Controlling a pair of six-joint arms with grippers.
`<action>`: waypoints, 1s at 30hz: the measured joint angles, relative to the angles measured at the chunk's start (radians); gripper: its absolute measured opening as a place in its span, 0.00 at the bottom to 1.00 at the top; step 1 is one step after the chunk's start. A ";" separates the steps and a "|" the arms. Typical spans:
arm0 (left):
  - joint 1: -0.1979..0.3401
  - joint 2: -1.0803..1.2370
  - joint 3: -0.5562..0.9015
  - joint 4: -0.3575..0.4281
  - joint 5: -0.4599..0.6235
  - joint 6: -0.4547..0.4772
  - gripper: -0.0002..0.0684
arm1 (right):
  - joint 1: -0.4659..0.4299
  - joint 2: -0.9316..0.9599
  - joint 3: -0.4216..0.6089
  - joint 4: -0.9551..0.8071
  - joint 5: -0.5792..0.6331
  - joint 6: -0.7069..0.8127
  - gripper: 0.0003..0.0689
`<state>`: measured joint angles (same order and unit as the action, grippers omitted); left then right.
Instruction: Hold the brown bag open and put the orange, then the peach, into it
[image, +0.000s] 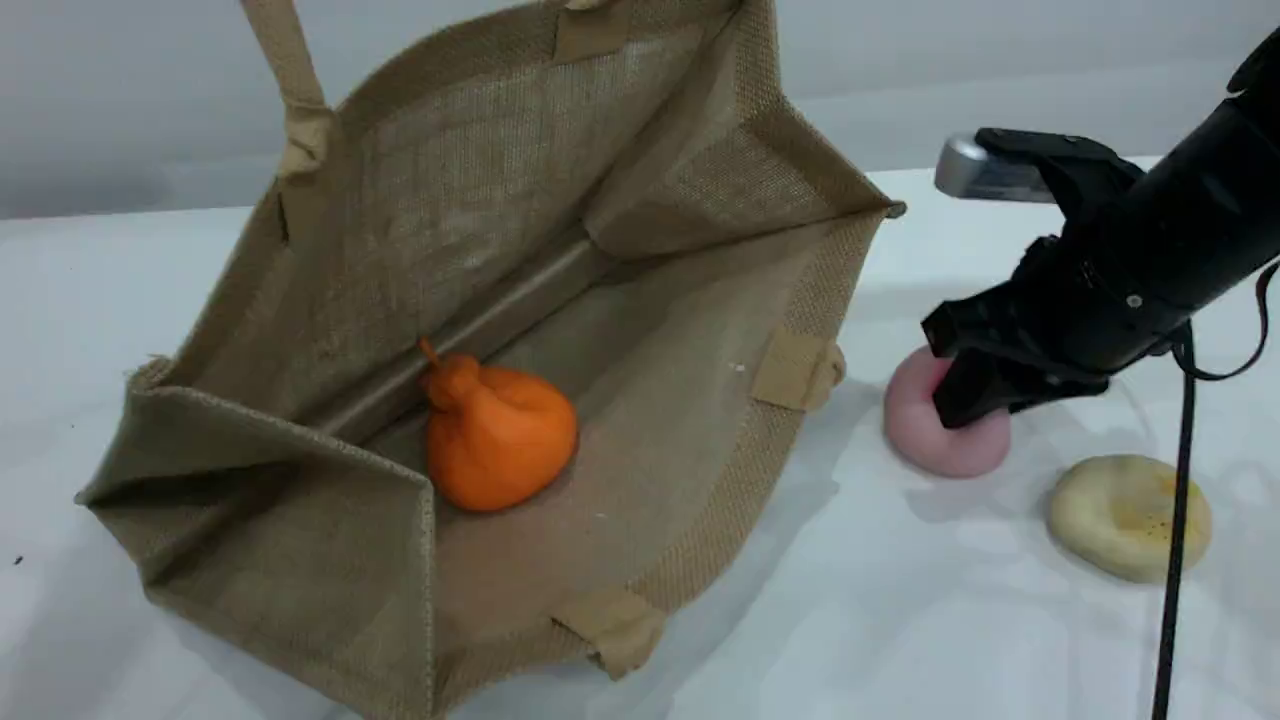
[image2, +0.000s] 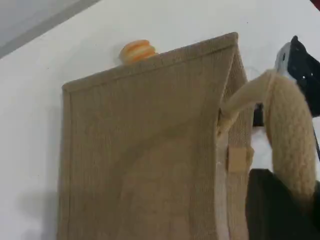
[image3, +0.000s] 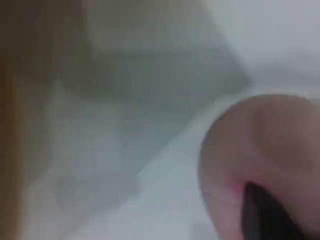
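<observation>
The brown bag (image: 470, 180) stands open on the table, its mouth toward the camera. The orange (image: 500, 435) lies inside on the bag's floor. One beige handle (image: 285, 60) runs up out of the top edge. In the left wrist view that handle (image2: 290, 130) ends at my left gripper (image2: 272, 210), which is shut on it above the bag's outer side (image2: 145, 150). To the right of the bag, the pink peach (image: 935, 450) rests on the table with my right gripper (image: 975, 395) shut on it. A dark fingertip (image3: 265, 215) presses into the peach (image3: 270, 135).
A flat pale-yellow bun (image: 1125, 515) lies just right of the peach, crossed by a black cable (image: 1175, 560). A striped yellow-orange bread loaf (image2: 136, 51) sits behind the bag's far edge. A second beige handle (image: 800, 370) lies on the bag's right rim.
</observation>
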<state>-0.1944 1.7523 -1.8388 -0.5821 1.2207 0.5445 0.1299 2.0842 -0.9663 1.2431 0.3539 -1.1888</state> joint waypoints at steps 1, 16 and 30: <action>0.000 0.000 0.000 0.000 0.000 0.000 0.11 | 0.000 -0.010 0.001 -0.022 0.027 0.003 0.04; 0.000 0.000 0.000 0.000 0.000 -0.004 0.11 | 0.000 -0.278 0.005 -0.396 0.432 0.292 0.03; 0.000 0.000 0.000 0.000 0.000 -0.004 0.11 | 0.262 -0.272 0.005 0.259 0.279 -0.129 0.03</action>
<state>-0.1944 1.7523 -1.8388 -0.5821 1.2207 0.5408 0.3915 1.8125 -0.9618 1.5019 0.6331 -1.3183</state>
